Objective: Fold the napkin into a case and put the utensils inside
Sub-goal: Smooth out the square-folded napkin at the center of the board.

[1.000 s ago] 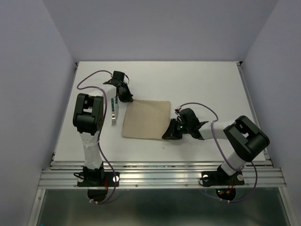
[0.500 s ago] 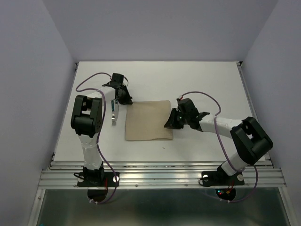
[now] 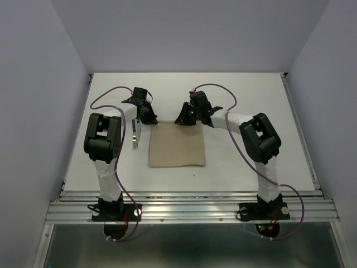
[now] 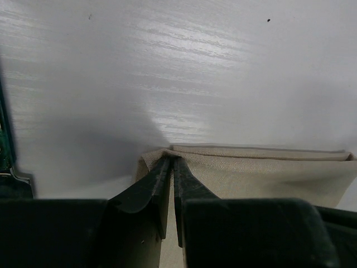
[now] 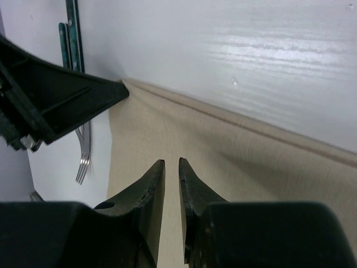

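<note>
We see the napkin [image 3: 177,146] lying folded flat in the middle of the counter [image 3: 245,92], with the utensils [image 3: 135,135] just left of it. The left pincer [image 4: 170,161] is clenched on the napkin's upper left corner. The right pincer [image 5: 169,163] hangs over the cloth's top edge, fingers nearly together; we cannot tell whether it grips any cloth.
</note>
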`<act>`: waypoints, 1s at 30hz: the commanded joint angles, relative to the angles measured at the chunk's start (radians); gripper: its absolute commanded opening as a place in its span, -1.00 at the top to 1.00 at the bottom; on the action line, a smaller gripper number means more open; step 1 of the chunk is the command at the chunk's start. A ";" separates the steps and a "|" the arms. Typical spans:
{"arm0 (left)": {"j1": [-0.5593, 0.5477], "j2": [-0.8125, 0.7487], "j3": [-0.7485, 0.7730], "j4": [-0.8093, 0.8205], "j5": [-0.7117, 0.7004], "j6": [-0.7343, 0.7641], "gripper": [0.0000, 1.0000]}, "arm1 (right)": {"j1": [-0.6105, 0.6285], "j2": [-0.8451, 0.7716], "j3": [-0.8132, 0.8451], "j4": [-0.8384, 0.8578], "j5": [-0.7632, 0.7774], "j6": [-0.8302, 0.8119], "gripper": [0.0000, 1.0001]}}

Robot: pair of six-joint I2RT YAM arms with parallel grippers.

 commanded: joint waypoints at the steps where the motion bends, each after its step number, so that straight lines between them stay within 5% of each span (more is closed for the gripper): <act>1: -0.011 -0.026 -0.043 -0.067 -0.009 0.010 0.63 | 0.007 0.062 0.112 -0.007 -0.012 0.022 0.56; 10: -0.011 -0.025 -0.059 -0.066 -0.018 0.014 0.63 | 0.007 0.165 0.155 -0.031 0.076 0.024 0.58; 30: -0.011 -0.048 -0.094 -0.057 -0.019 0.008 0.63 | -0.171 -0.135 -0.207 -0.039 0.147 -0.073 0.56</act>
